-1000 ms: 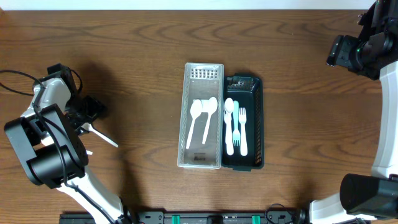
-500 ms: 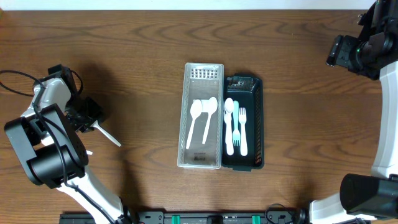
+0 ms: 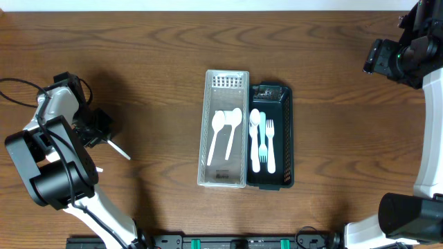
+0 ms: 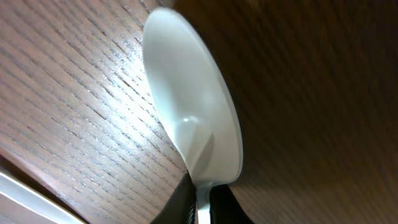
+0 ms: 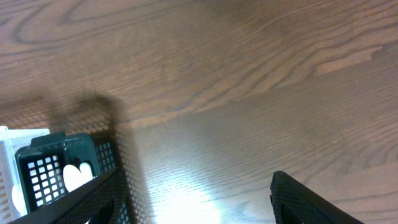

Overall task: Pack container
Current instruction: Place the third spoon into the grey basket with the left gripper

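My left gripper point(image 4: 202, 194) is shut on the neck of a white plastic spoon point(image 4: 189, 106), whose bowl reaches out ahead of the jaws just over the wood. From overhead this gripper point(image 3: 101, 133) sits at the table's far left, with the spoon point(image 3: 119, 149) poking out toward the lower right. In the middle stand a clear container point(image 3: 225, 83) holding two white spoons point(image 3: 223, 131) and a black basket point(image 3: 286, 138) with a white spoon, a teal fork and a white fork. My right gripper point(image 5: 199, 205) hangs open and empty at the far right, above bare wood.
The black basket's mesh corner point(image 5: 59, 171) shows at the lower left of the right wrist view. A black cable point(image 3: 17, 90) loops near the left arm. A small white piece point(image 3: 99, 169) peeks out beside the left arm's base.
My left gripper has gone from open to shut on the white spoon, and the spoon has shifted slightly. The right arm has stayed still.
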`<state>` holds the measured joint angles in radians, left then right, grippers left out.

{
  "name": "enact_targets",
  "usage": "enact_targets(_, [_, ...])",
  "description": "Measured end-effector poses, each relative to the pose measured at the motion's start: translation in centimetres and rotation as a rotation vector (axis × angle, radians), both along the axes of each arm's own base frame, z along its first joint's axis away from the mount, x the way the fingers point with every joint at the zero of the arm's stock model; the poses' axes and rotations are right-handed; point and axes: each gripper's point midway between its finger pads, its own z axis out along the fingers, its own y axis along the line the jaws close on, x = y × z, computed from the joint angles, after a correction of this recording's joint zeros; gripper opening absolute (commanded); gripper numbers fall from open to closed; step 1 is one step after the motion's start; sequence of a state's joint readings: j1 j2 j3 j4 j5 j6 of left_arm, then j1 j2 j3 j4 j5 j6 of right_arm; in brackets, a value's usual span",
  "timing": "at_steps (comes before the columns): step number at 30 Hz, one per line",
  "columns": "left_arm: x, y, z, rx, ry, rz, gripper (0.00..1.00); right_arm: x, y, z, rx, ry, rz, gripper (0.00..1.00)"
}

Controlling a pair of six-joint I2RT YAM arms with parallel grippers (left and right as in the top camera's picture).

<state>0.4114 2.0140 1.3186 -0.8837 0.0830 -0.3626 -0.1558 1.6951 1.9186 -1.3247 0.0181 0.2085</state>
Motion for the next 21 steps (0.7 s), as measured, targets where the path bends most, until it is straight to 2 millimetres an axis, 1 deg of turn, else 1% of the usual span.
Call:
enact_targets(4, [0.0,0.1,0.3,0.008,-0.004,-0.002,0.06,0.0,0.0,0.0,0.000,0.000,0.000,0.77])
enact_targets(6, [0.3,0.1,0.9,0.018,-0.021,-0.007,0.06,0.0,0.0,0.0,0.000,0.000,0.000,0.77])
enact_targets(7, [0.4,0.0,1.6,0.028,-0.037,-0.012,0.06,0.0,0.0,0.0,0.000,0.000,0.000,0.77])
enact_targets(9, [1.0,-0.6,3.8,0.052,-0.092,-0.036,0.06,0.0,0.0,0.0,0.000,0.001,0.000,0.77])
enact_targets(10, [1.4,-1.1,5.3,0.068,-0.129,-0.056,0.06,0.0,0.0,0.0,0.000,0.000,-0.001,0.77])
enact_targets(12, [2.1,-2.7,8.7,0.098,-0.214,-0.118,0.06,0.0,0.0,0.0,0.000,0.000,0.000,0.77])
enact_targets(14, [2.5,-5.7,12.6,0.122,-0.308,-0.216,0.06,0.0,0.0,0.0,0.000,-0.001,0.000,0.77])
enact_targets(15, [2.5,-7.3,14.1,0.127,-0.347,-0.263,0.06,0.0,0.0,0.0,0.000,-0.001,0.000,0.77])
enact_targets(17, [2.2,-12.0,17.3,0.126,-0.442,-0.409,0.06,0.0,0.0,0.0,0.000,-0.002,0.000,0.77])
enact_targets(18, [1.9,-13.8,18.4,0.120,-0.476,-0.465,0.06,0.1,0.0,0.0,0.000,-0.003,0.000,0.77])
enact_targets(21, [0.5,-20.5,21.0,0.080,-0.582,-0.667,0.06,0.1,0.0,0.1,-0.001,-0.005,0.000,0.77])
